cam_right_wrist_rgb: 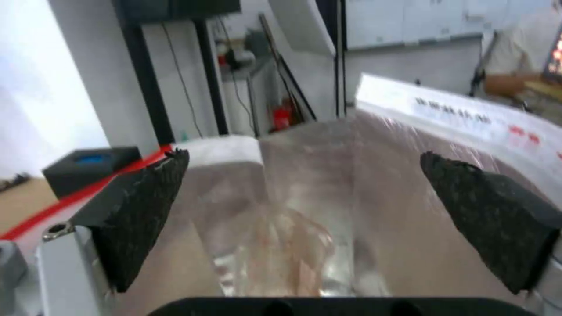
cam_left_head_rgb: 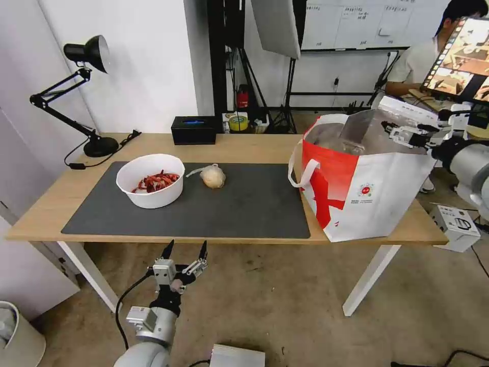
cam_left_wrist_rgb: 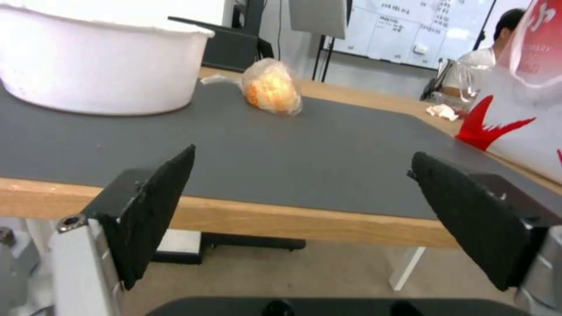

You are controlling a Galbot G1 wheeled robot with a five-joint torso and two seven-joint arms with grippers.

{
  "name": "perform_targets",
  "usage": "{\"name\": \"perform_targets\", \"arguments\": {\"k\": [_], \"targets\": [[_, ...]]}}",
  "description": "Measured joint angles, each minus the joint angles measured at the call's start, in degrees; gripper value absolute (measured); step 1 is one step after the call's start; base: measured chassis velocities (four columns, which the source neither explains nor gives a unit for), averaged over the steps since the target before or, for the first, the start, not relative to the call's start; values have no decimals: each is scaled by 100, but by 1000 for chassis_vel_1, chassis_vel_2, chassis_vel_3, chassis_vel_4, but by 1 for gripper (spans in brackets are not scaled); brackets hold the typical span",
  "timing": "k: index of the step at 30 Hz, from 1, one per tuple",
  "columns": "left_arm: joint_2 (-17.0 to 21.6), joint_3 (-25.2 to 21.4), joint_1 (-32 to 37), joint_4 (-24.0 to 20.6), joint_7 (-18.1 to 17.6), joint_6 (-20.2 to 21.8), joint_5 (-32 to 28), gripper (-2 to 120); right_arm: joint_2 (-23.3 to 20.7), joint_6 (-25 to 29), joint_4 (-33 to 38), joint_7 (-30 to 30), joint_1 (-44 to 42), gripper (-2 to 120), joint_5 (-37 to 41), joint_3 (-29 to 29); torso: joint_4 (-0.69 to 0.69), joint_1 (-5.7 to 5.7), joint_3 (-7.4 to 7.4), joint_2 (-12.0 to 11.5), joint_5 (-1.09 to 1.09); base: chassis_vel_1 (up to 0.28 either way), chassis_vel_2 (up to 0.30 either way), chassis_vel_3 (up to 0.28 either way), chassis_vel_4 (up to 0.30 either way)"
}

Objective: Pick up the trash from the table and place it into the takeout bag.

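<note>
A white bowl (cam_left_head_rgb: pixel 150 181) of red shells stands on the left of the dark mat (cam_left_head_rgb: pixel 244 214) on the table (cam_left_head_rgb: pixel 244 145). Beside it lies a clear bag around a beige lump (cam_left_head_rgb: pixel 212 176). In the left wrist view both show, the bowl (cam_left_wrist_rgb: pixel 99 66) and the bagged lump (cam_left_wrist_rgb: pixel 272 87), and a crumpled white tissue (cam_left_wrist_rgb: pixel 442 112) lies by the takeout bag (cam_left_wrist_rgb: pixel 527 123). My left gripper (cam_left_head_rgb: pixel 185 251) (cam_left_wrist_rgb: pixel 303 154) is open just in front of the table's front edge. My right gripper (cam_left_head_rgb: pixel 395 131) (cam_right_wrist_rgb: pixel 304 154) is open over the takeout bag (cam_left_head_rgb: pixel 364 178); a clear plastic tray (cam_right_wrist_rgb: pixel 281 245) lies inside.
A black tissue box (cam_left_head_rgb: pixel 193 130) and a black desk lamp (cam_left_head_rgb: pixel 86 92) stand along the table's back edge. A white box (cam_left_head_rgb: pixel 456 224) sits right of the table, near a desk with a monitor (cam_left_head_rgb: pixel 461 58). A bin (cam_left_head_rgb: pixel 18 336) is at the lower left.
</note>
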Motion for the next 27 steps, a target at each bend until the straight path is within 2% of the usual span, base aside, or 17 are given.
{"name": "perform_targets", "arguments": {"k": [2, 8, 16, 19, 24, 27], "targets": [[-4, 0, 8, -11, 0, 0, 4, 100, 22, 99, 36, -49, -67, 99, -84, 32, 0, 0, 0, 0, 0, 0, 0, 0, 0], [5, -55, 69, -96, 0, 0, 8, 100, 360, 951, 430, -503, -720, 99, -864, 289, -1, 0, 0, 0, 0, 0, 0, 0, 0], [-2, -90, 119, -177, -3, 0, 7, 100, 760, 1691, 802, -778, -1091, 99, -1244, 350, -1, 0, 0, 0, -1, 0, 0, 0, 0], [-49, -102, 145, -215, -11, 1, 17, 100, 1094, 2118, 1034, -886, -1383, 99, -1551, 321, 0, 0, 0, 0, -1, 0, 0, 0, 0], [-77, -99, 149, -215, -19, 2, 36, 100, 1380, 2357, 1131, -977, -1708, 99, -1919, 291, 0, 0, 0, 0, -1, 0, 0, 0, 0], [-102, -89, 158, -197, -24, 3, 52, 100, 1753, 2599, 1189, -1083, -2072, 99, -2337, 254, -1, 0, 0, -1, 0, 0, 0, 0, 0]]}}
